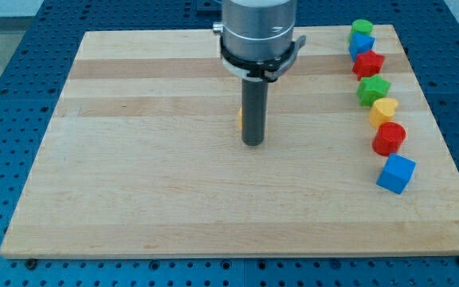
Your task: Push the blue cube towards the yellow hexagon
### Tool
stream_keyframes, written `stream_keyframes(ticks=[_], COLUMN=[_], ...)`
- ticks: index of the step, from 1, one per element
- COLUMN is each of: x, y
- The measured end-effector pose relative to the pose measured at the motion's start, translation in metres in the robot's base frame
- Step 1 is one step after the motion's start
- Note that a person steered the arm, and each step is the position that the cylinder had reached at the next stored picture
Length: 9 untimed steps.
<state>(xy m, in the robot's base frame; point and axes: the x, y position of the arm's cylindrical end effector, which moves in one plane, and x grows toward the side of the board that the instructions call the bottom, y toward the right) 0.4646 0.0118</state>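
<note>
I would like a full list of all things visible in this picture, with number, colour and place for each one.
Wooden board: 1, light wood, fills most of the view.
Blue cube: 1, blue, bottom of the column at the view's right.
Red cylinder: 1, red, just above the cube.
Yellow heart: 1, yellow, above that.
Green star: 1, green, mid column.
Red star: 1, red, above it.
Blue block: 1, blue, near the top.
Green block: 1, green, top.
Yellow block: 1, yellow, mostly hidden behind the rod.
My tip: 1, dark, board centre, far from the blue cube.
</note>
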Motion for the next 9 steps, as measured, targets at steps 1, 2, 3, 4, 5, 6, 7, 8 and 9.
stream_keyframes(ticks=[1,2,3,4,5,6,7,8,9], x=[0.048,0.090,0.113,0.114,0.112,0.111,0.098,0.065,0.047], y=[-0.001,0.014,0.054,0.109,0.162,0.202,0.218,0.210,0.192])
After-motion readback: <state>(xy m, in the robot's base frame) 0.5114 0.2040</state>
